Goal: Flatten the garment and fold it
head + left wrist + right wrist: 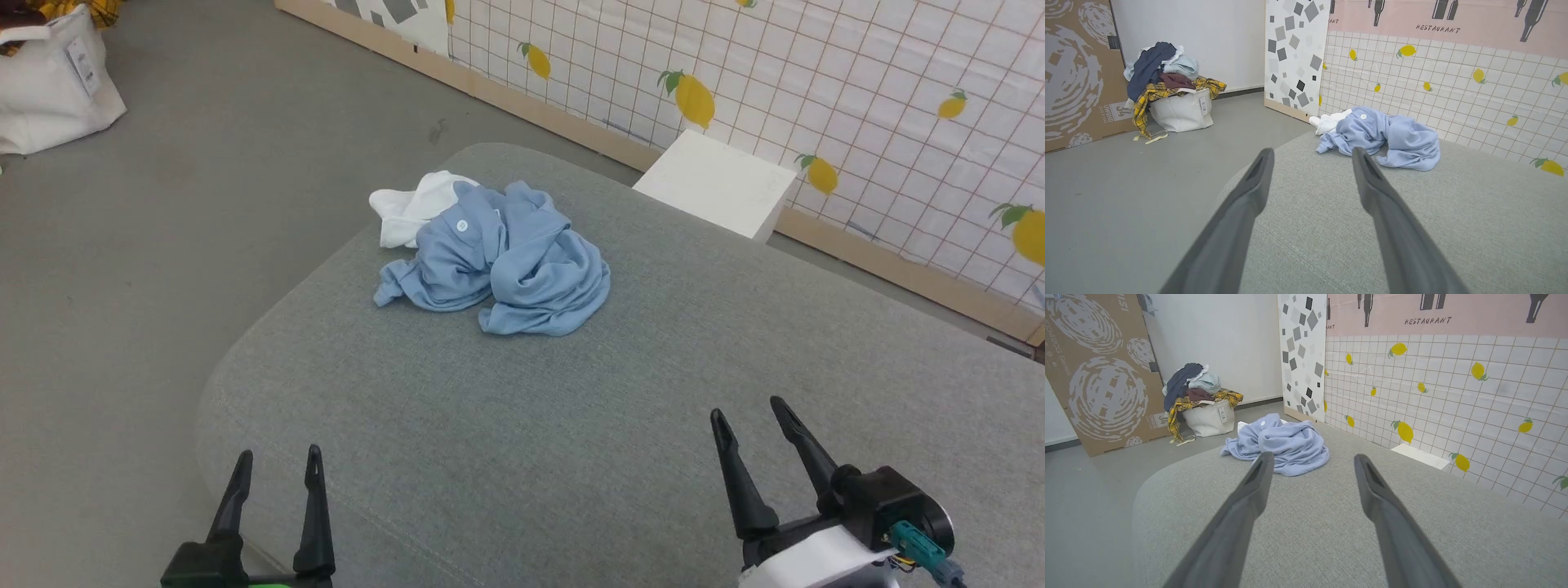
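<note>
One light blue polo shirt of soft cloth lies crumpled in a single heap on the grey fabric-covered table. It sits in the far-left part of the top, close to the rounded far edge. Its white collar part bunches at the heap's far-left side, right by the table's edge, and one small white button faces up beside it.

There are two grippers, each with two long dark fingers, and neither touches anything. The left gripper hovers over the near-left corner of the table with its fingers spread apart. The right gripper hovers over the near-right part, also spread wide. Both are well apart from the shirt, with a broad stretch of bare grey cloth between them and it.

The table's left edge curves round and drops to the grey floor. Bare table surface extends to the right of the heap. Past the far edge, one white rectangular block stands against the one white grid-patterned wall panel with yellow lemons. One white bag heaped with clothes stands on the floor far to the left, beside one brown printed cardboard sheet.
</note>
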You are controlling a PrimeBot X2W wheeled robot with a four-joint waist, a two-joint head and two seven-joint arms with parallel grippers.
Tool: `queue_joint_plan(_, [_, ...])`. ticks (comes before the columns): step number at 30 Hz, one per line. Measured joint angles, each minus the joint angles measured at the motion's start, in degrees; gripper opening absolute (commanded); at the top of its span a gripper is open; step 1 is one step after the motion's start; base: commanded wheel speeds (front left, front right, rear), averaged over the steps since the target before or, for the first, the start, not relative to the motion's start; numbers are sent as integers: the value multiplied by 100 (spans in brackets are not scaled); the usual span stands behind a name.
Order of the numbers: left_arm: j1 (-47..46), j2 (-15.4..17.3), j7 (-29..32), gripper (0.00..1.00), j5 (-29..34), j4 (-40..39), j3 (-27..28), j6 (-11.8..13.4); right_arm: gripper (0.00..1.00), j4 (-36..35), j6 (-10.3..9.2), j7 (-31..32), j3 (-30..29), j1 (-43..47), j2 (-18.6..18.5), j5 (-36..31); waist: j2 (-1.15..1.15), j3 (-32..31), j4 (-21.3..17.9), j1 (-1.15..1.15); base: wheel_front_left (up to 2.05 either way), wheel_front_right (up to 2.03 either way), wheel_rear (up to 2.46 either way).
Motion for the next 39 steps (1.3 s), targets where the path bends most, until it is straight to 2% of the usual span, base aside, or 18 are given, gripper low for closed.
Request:
queue_joint_plan(6, [-257, 86, 120, 100, -192, -303, -19, -74, 100, -93, 0, 1, -104, 0, 0, -25, 0, 115, -3, 0, 0, 0, 0])
queue_joint_plan(11, [-1194, 400, 937, 100, -356, -792, -78, -364, 100, -310, 0, 105, -232, -4, 1, -154, 0, 309, -28, 0, 0, 0, 0])
queue_joint_plan(14, [-1961, 735, 1533, 100, -382, -858, -152, -511, 100, -491, 0, 216, -281, -31, 1, -307, 0, 480, -65, 0, 0, 0, 0])
queue_joint_plan(17, [-2736, 905, 2007, 100, -769, -835, -146, -594, 100, -725, 0, 341, -331, -72, 2, -457, 0, 689, -122, 0, 0, 0, 0])
queue_joint_plan(19, [-3227, 1012, 2238, 100, -991, -717, -137, -635, 100, -879, 0, 446, -347, -143, 2, -558, 0, 841, -166, 0, 0, 0, 0])
queue_joint_plan(22, [-3970, 1427, 2579, 100, -1085, -367, -137, -687, 100, -1154, 0, 586, -338, -289, 2, -725, 0, 1122, -266, 0, 0, 0, 0])
queue_joint_plan(28, [-4971, 1876, 3186, 100, -1470, 352, -164, -712, 100, -1782, 0, 861, -304, -515, -1, -994, 0, 1708, -491, 0, 0, 0, 0])
queue_joint_plan(31, [-5325, 1919, 3382, 100, -1693, 787, -127, -712, 100, -2109, 0, 999, -322, -593, -67, -1050, 0, 2023, -608, 0, 0, 0, 0])
queue_joint_plan(39, [-5754, 2045, 3631, 100, -1745, 1518, -339, -716, 100, -2752, 0, 1265, -458, -755, -347, -1062, 0, 2835, -995, 0, 0, 0, 0])
